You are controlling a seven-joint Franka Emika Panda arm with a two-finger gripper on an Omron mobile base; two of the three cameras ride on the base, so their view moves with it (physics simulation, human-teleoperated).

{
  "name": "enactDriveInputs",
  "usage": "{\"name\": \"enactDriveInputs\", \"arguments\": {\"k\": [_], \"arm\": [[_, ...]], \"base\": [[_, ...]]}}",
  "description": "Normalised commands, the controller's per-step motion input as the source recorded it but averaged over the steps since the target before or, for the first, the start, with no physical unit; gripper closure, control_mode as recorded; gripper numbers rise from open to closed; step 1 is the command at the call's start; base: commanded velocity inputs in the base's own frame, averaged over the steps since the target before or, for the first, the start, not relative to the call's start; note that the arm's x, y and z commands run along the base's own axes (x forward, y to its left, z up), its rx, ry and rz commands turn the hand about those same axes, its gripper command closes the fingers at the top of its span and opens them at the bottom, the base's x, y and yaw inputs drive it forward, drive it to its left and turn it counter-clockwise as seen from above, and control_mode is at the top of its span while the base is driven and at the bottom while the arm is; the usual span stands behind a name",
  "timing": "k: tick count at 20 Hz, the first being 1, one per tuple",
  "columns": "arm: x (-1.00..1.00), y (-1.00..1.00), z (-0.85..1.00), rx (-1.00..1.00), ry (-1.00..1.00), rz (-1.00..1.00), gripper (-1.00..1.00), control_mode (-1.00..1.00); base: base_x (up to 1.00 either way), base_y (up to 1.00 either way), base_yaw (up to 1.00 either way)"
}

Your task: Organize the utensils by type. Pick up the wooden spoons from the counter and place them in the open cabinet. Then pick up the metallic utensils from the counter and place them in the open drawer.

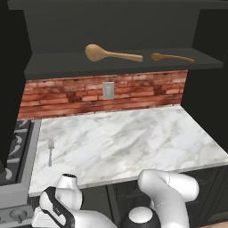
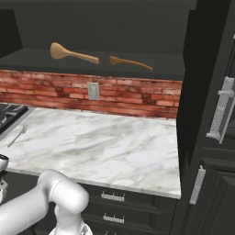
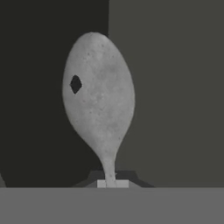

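In the hand view my gripper [image 3: 112, 181] is shut on the thin handle of a silver-grey metal spoon [image 3: 98, 105], whose bowl stands up ahead of the fingertips. Dark grey flat surfaces lie behind it; I cannot tell whether they are the open drawer. My arm bends down to the left, below the front edge of the counter [image 1: 133, 138] [image 2: 105, 151]. A small metal fork [image 1: 50, 150] [image 2: 17, 135] lies near the counter's left end. On the shelf of the open cabinet [image 1: 58, 67] [image 2: 27, 62] lie the large tan wooden spoon [image 1: 111, 54] [image 2: 73, 54] and the smaller darker one [image 1: 171, 57] [image 2: 130, 63].
A dark stove top [image 1: 13, 151] [image 2: 7, 112] borders the counter's left end. A wall socket [image 1: 108, 90] sits in the red brick wall. Tall dark cupboards [image 2: 215, 114] stand at the right, and closed drawer fronts with handles [image 2: 112, 197] run under the counter.
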Motion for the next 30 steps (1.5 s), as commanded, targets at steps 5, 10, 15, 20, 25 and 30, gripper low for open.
{"name": "enactDriveInputs", "arguments": {"k": [5,10,15,20,25,30], "arm": [[-0.54,0.29,-0.18,-0.09,0.05,-0.06,1.0,-1.0],[-0.59,0.27,-0.11,-0.13,0.01,-0.09,1.0,-1.0],[-0.54,0.21,-0.05,-0.17,0.0,-0.1,1.0,-1.0],[-0.41,0.12,0.0,-0.16,0.0,-0.13,1.0,-1.0],[-0.09,-0.01,0.14,-0.16,0.02,-0.16,1.0,-1.0],[0.05,-0.08,0.36,-0.16,0.03,-0.13,1.0,-1.0]], "base": [[0.0,0.0,0.0],[0.0,0.0,0.0],[0.0,0.0,0.0],[0.0,0.0,0.0],[0.0,0.0,0.0],[0.0,0.0,0.0]]}}
